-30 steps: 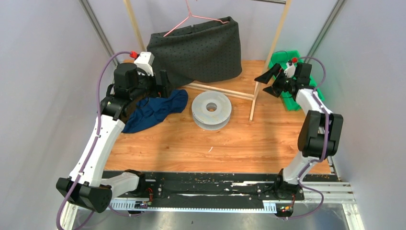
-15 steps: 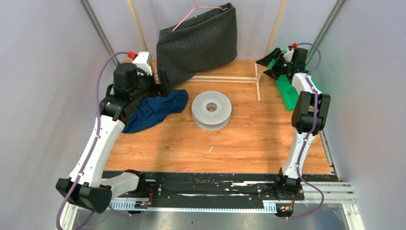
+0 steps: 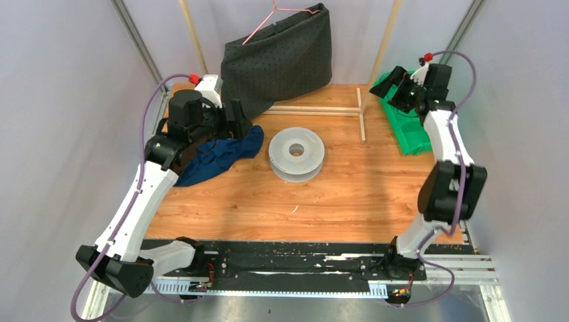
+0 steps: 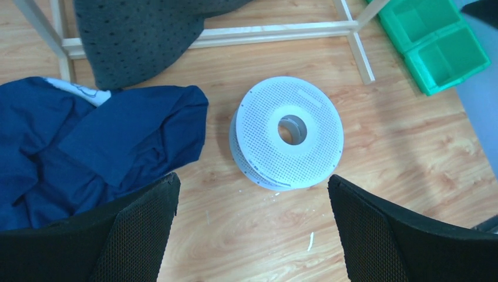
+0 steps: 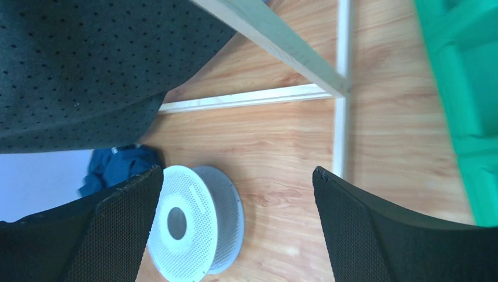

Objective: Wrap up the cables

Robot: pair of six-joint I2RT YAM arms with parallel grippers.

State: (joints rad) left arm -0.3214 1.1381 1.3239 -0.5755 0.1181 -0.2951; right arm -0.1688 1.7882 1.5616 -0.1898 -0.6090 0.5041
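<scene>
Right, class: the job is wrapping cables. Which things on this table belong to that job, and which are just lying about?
Belongs to the job:
- perforated white spool
- the cable itself, which shows in no view

Just lying about:
- crumpled blue cloth
- dark dotted fabric
- wooden rack
- green bins

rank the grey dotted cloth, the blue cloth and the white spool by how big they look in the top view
1. grey dotted cloth, clearly largest
2. blue cloth and white spool: about alike; the left arm hides part of the blue cloth, so no ranking
</scene>
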